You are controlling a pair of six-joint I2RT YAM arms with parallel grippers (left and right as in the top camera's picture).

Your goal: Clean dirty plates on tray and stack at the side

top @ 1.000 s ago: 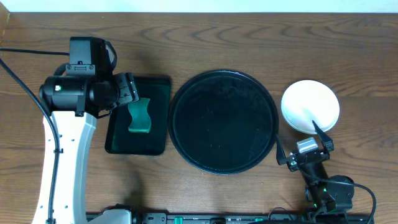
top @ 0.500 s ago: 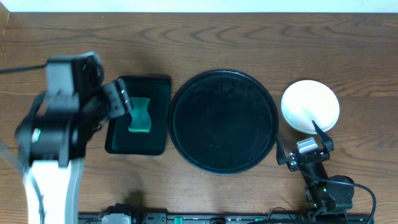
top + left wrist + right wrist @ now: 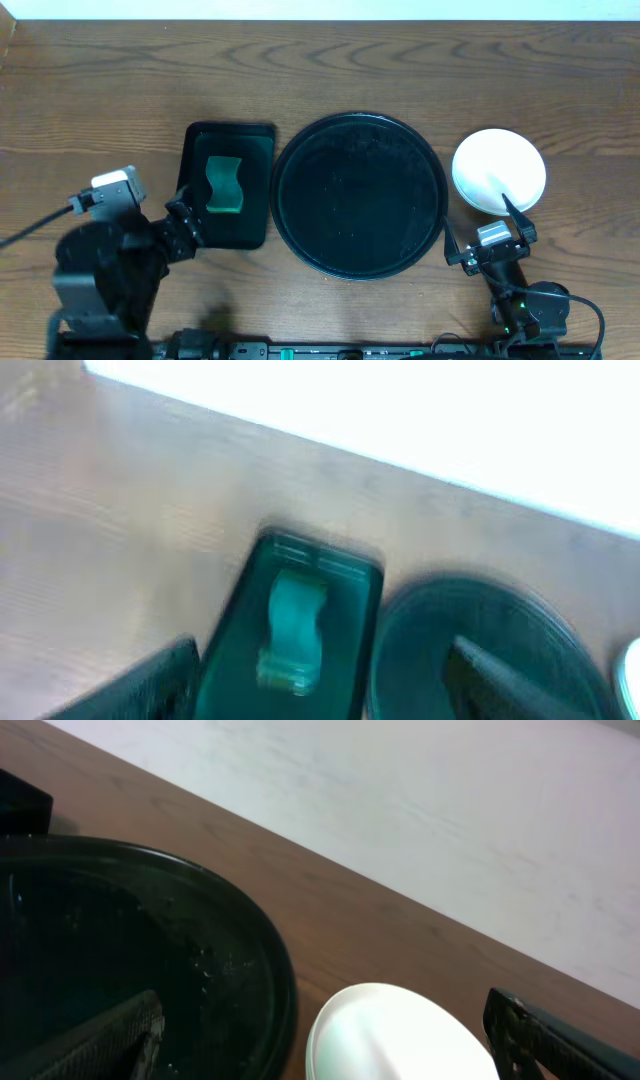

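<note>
The large round black tray [image 3: 360,195] sits mid-table with nothing on it; it also shows in the left wrist view [image 3: 470,650] and the right wrist view [image 3: 130,950]. A white plate lies to its right, also in the right wrist view [image 3: 400,1035]. My right gripper [image 3: 488,232] is open and empty just in front of the plate. My left gripper [image 3: 185,228] is open and empty at the near-left corner of the rectangular tray; its blurred fingers frame the left wrist view [image 3: 320,700].
A smaller rectangular black tray [image 3: 255,150] left of the round tray holds a teal sponge [image 3: 224,185], also in the left wrist view [image 3: 290,630]. A black cable [image 3: 30,235] trails at the left edge.
My left arm has pulled back from above the sponge toward the near-left of the table. The sponge stays in the rectangular tray. The right arm has not moved.
</note>
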